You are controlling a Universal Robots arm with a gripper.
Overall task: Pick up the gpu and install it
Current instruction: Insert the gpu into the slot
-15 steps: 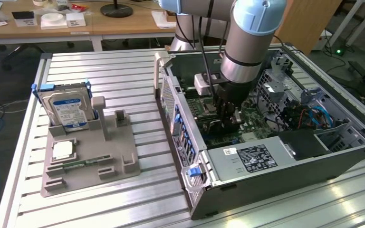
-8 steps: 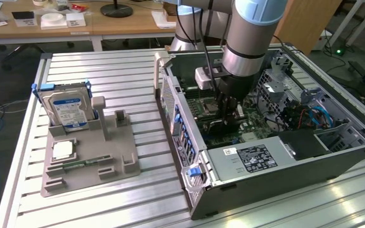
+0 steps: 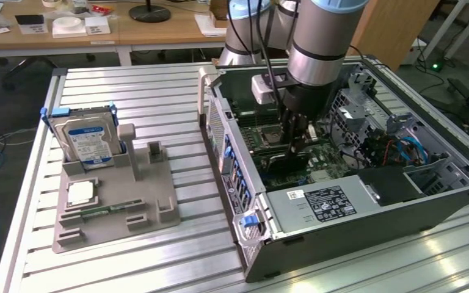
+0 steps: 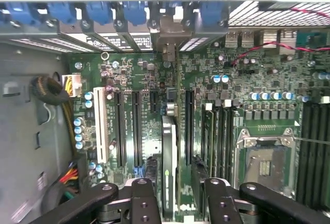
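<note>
near rail: table (image 3: 137,85) of ribbed metal; grey holder tray (image 3: 112,213) on the exterior view's left, hard drive (image 3: 86,140) upright in its far corner, well apart from the work
case: computer case (image 3: 430,201) lying open on the exterior view's right, power supply (image 3: 324,204) at its near end
pincer: gripper (image 4: 180,203) down inside the case, jaws partly apart, one finger each side of the card, no clamp visible
task thing: gpu (image 4: 168,167) standing on edge in a motherboard (image 4: 149,131) slot, between the fingers, pale end bracket (image 4: 167,30) up against the row of blue latches (image 4: 98,12)
seating: full depth not readable; looks upright
risk 1: probably a finger dragging the card on the way out, cause the slim gap beside one finger
risk 2: likely half-seated card, cause the bracket end catching at the latch row
risk 3: possible snag, cause cable bundle (image 4: 49,92) and red wire (image 4: 258,48) near the board
edges: empty dark slots flanking the card, white slot (image 4: 101,123) further aside, CPU socket (image 4: 265,164) on the other side
room: tight sideways, open straight up; case walls well clear of the arm
</note>
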